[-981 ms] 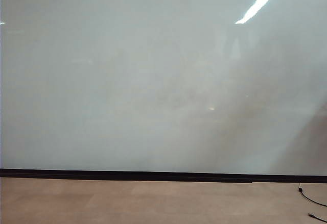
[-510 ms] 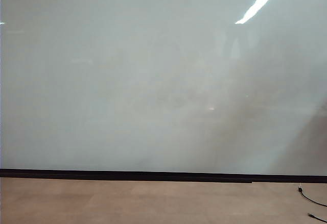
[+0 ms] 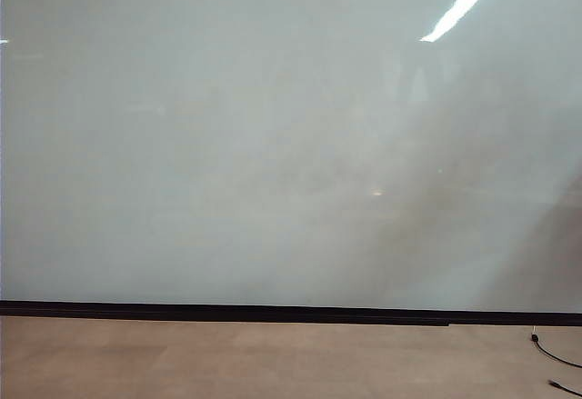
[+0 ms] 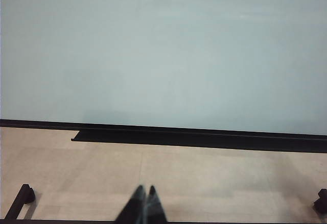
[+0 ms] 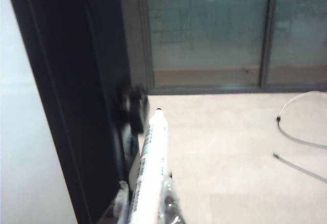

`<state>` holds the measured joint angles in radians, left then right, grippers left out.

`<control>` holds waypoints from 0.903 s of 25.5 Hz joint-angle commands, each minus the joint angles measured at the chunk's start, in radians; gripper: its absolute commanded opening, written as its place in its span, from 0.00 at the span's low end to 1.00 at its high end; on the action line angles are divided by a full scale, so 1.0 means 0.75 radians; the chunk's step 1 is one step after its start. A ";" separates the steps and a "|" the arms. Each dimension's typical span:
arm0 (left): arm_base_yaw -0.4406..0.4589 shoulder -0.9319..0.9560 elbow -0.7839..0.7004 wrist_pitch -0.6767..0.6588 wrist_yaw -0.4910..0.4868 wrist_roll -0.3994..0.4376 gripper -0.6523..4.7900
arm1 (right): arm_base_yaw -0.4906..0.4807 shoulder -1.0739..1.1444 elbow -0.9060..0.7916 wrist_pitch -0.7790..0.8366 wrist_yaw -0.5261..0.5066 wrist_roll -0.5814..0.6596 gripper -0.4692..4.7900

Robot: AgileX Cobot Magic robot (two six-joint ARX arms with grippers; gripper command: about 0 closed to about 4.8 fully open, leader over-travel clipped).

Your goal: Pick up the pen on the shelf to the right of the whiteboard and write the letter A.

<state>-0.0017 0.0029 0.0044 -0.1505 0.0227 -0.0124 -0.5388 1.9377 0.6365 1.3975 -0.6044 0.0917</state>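
Note:
The whiteboard (image 3: pixel 273 144) fills the exterior view, blank, with a black strip along its lower edge; neither arm shows there. In the right wrist view my right gripper (image 5: pixel 147 191) is shut on the pen (image 5: pixel 151 157), a slim white marker with dark print whose dark tip points away from the camera. The pen stands beside the whiteboard's black side frame (image 5: pixel 76 106). The shelf cannot be made out. In the left wrist view my left gripper (image 4: pixel 145 189) is shut and empty, low over the tan floor (image 4: pixel 204 178) in front of the whiteboard (image 4: pixel 163 50).
A thin black cable (image 3: pixel 555 354) lies on the floor at the exterior view's lower right. A pale cable (image 5: pixel 301 117) curls on the floor in the right wrist view, with glass doors (image 5: pixel 209 25) behind. Dark stand feet (image 4: pixel 20 199) flank the left gripper.

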 commanded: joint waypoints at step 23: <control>-0.001 0.001 0.003 0.012 0.000 0.006 0.11 | 0.166 -0.705 -0.705 0.021 0.775 0.132 0.07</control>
<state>-0.0017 0.0029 0.0044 -0.1505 0.0227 -0.0120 -0.4404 1.4448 0.1310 1.3975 -0.0254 0.1871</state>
